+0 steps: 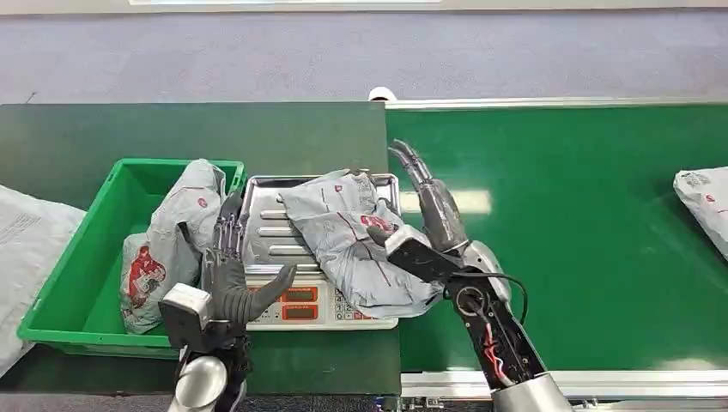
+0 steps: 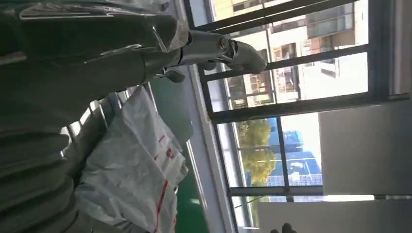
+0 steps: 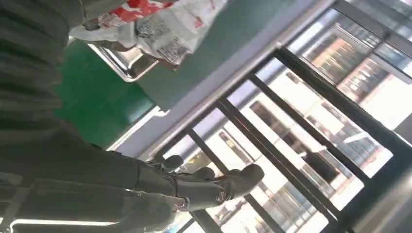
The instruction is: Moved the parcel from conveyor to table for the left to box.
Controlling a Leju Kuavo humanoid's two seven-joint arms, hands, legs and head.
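Observation:
A crumpled grey parcel (image 1: 343, 232) with red print lies on the metal tray (image 1: 266, 215) of a scale (image 1: 296, 305); the left wrist view shows the parcel (image 2: 136, 160) close by. My right hand (image 1: 429, 215) stands at the parcel's right edge, fingers raised over the conveyor (image 1: 584, 240) and the thumb against the parcel, gripping nothing. My left hand (image 1: 227, 275) stands at the scale's left edge, fingers straight and thumb spread toward the display, empty. In the right wrist view the parcel (image 3: 165, 24) hangs over the tray's corner (image 3: 124, 65).
A green bin (image 1: 77, 266) left of the scale holds another grey parcel (image 1: 167, 249). A pale bag (image 1: 26, 249) lies at the far left edge. One more parcel (image 1: 706, 202) sits on the green belt at the far right.

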